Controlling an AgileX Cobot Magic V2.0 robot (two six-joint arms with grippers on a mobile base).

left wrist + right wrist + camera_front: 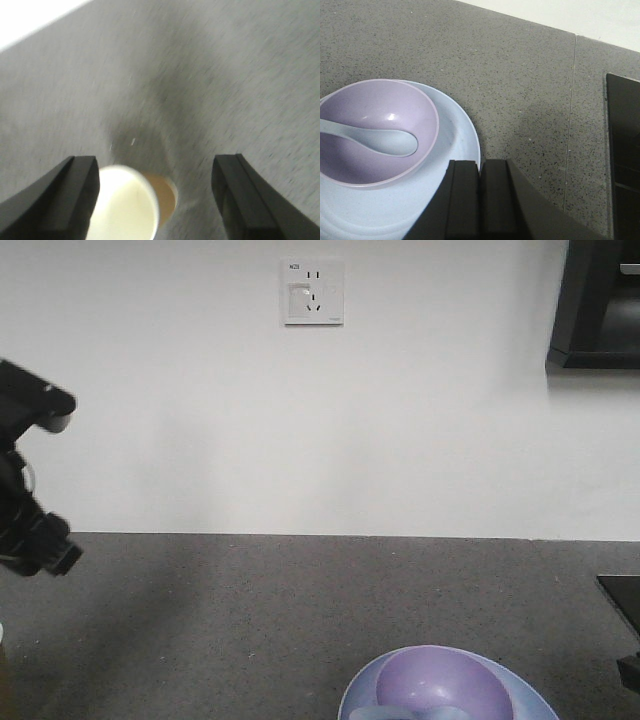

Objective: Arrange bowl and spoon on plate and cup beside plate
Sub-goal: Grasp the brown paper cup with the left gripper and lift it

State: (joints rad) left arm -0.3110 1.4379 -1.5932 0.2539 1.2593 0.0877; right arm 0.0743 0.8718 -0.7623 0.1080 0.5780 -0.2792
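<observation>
front camera: sits low on the near side of the counter, facing level across it to the white wall and socket. widest, farthest view. plate and bowl are cut off by its bottom edge.

left wrist camera: rides on the left gripper, aimed steeply down between its spread fingers. close to the counter, blurred. cup sits at the bottom edge.

right wrist camera: rides on the right gripper, tilted down and forward over its pressed-together tips. close above bowl, plate and spoon.

overlap: front and right wrist views share bowl and plate. the left wrist view shares the counter, wall and cup with the front view.
</observation>
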